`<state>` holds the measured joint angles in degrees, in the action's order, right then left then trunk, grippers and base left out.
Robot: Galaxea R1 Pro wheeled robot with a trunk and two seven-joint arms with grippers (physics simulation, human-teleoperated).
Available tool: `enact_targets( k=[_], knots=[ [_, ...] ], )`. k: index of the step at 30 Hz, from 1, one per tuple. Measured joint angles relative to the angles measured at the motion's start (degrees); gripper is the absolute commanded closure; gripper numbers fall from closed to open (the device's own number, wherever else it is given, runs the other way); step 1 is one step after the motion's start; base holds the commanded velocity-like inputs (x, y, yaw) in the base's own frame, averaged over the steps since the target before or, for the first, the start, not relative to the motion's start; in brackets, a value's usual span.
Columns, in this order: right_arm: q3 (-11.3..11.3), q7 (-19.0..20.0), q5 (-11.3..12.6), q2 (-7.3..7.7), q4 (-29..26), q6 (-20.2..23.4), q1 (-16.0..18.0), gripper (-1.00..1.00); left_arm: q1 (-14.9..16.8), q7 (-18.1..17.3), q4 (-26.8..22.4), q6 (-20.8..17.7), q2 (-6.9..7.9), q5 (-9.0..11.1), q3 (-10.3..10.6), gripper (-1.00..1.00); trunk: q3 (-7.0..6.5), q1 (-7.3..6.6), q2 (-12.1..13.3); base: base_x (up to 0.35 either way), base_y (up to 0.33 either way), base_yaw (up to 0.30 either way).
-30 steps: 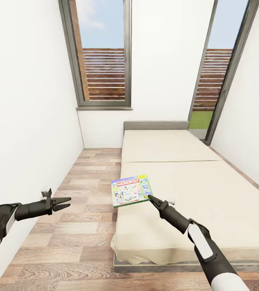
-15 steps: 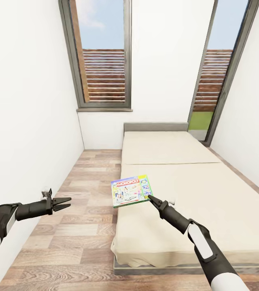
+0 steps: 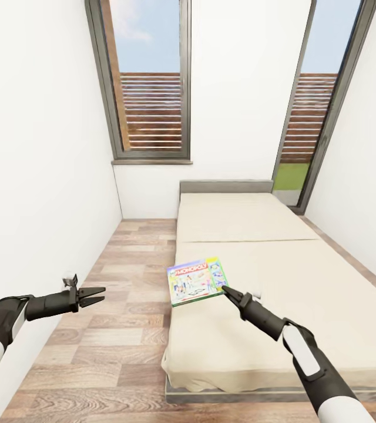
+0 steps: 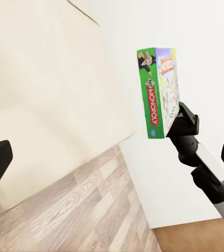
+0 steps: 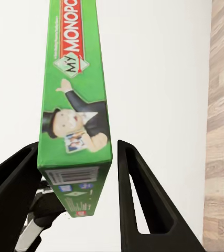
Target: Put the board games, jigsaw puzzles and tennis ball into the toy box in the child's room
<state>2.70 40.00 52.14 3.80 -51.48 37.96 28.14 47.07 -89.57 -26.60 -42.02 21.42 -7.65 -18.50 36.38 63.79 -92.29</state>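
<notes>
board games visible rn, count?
1: the Monopoly box, held in the right gripper above the bed's near-left corner. Others may be out of frame.

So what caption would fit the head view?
Right claw holds a Monopoly box above the bed; left claw open.

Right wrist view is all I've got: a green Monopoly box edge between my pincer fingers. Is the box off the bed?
Observer: In the head view the right pincer grips the Monopoly box by one corner, at the edge of the bed nearest the floor.
Operator: Is it touching the mattress?
Observer: No. The left wrist view shows it in the air, clear of the mattress.
Operator: And my left arm?
Observer: The left pincer is open and holds nothing, out over the wood floor.
</notes>
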Motion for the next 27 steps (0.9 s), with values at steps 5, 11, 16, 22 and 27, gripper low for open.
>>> enact_targets(
  k=[5,11,16,22,27],
  knots=[
    [0.0,1.7,0.0,0.14,0.0,-0.1,-0.1,1.00,0.0,0.0,0.0,0.0,-0.02,-0.1,1.0,-1.00,-0.90,-1.10,2.0,0.000,0.000,0.000],
    [0.0,1.8,-0.1,0.09,0.0,-0.2,-0.1,1.00,0.0,0.0,0.0,0.0,-0.02,-0.1,1.3,-1.00,-1.97,-2.42,4.4,0.000,0.000,0.000],
    [0.0,1.8,-0.1,0.07,0.1,-0.3,-0.1,1.00,0.0,0.0,0.0,0.0,-0.02,-0.1,1.3,-1.00,-2.87,-3.51,6.4,0.000,0.000,0.000],
    [0.0,1.7,0.0,0.07,0.5,-0.5,-0.1,1.00,0.0,0.0,0.0,0.0,-0.02,-0.1,1.4,-1.00,-3.95,-4.83,8.8,0.000,0.000,0.000],
    [0.0,1.7,0.0,0.00,0.6,-0.6,-0.1,1.00,0.0,0.0,0.0,0.0,0.03,-0.1,1.4,-1.00,-4.85,-5.93,10.8,0.000,0.000,0.000]
  ],
)
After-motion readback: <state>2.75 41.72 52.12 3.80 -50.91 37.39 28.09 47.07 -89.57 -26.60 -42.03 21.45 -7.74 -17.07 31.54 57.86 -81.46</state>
